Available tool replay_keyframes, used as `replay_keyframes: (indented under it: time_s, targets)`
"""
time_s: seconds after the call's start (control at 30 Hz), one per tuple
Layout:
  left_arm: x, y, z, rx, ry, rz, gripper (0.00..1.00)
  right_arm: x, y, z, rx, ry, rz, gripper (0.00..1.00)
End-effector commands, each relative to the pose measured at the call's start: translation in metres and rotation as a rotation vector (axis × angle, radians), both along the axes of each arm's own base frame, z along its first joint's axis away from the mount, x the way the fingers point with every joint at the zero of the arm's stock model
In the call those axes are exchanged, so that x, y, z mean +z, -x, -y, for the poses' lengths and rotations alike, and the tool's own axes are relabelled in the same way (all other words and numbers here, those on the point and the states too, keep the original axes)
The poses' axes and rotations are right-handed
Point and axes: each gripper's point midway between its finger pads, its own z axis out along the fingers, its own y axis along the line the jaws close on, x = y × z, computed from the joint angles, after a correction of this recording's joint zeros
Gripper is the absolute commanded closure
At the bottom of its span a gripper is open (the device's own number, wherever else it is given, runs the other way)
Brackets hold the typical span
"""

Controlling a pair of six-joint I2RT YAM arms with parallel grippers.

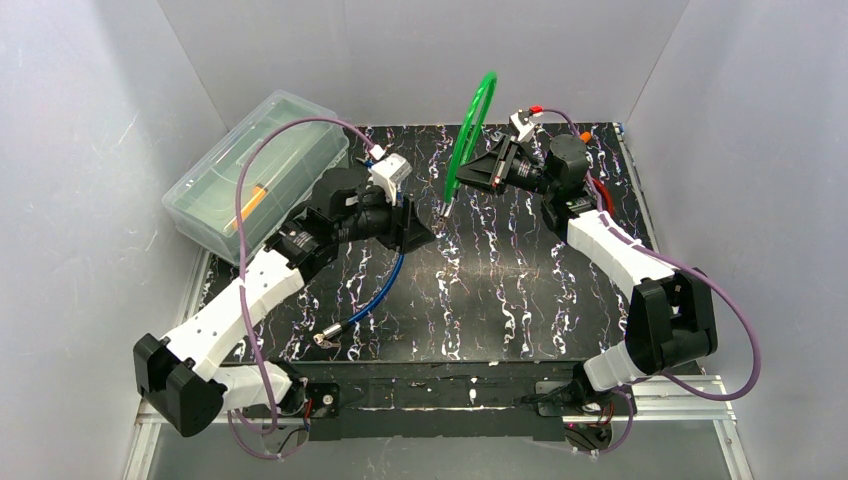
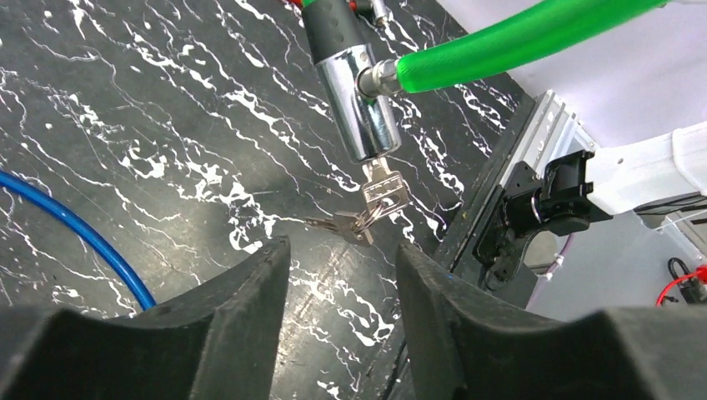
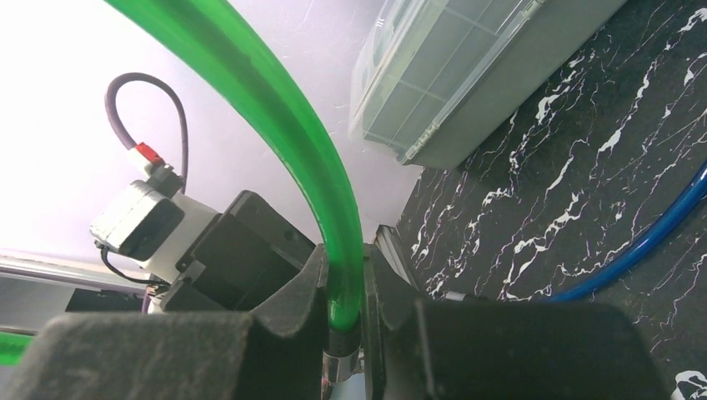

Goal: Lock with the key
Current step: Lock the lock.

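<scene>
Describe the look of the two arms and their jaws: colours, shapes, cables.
Both arms have white link shells with black joint housings. A purple cable loops along the left arm; another trails by the right arm. The left gripper has thick, matte black, wedge-shaped jaws; the right gripper looks the same. A white camera module sits on the left wrist.
</scene>
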Motion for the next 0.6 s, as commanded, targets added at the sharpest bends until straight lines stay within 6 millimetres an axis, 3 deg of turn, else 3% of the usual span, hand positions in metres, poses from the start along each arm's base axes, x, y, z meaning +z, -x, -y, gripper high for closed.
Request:
replay_keyframes:
  time_s: [0.0,0.1,0.23,0.47,0.57]
  targets:
    - [0.054,0.004,-0.009,-0.053,0.047,0.208,0.48,0.025,0.003,0.001,-0.001,-0.029,0.090,0.99]
    - [0.083,0.006,-0.012,-0.090,0.089,0.318,0.40,0.025,0.002,0.001,0.000,-0.029,0.089,0.99]
    - [0.107,0.016,-0.003,-0.192,0.137,0.414,0.36,0.024,0.002,0.001,0.003,-0.030,0.087,0.99]
    - [0.137,-0.006,0.010,-0.166,0.185,0.503,0.42,0.027,0.007,-0.001,0.014,-0.031,0.106,0.99]
    - [0.140,-0.006,0.017,-0.191,0.189,0.520,0.44,0.027,0.008,-0.002,0.015,-0.028,0.108,0.99]
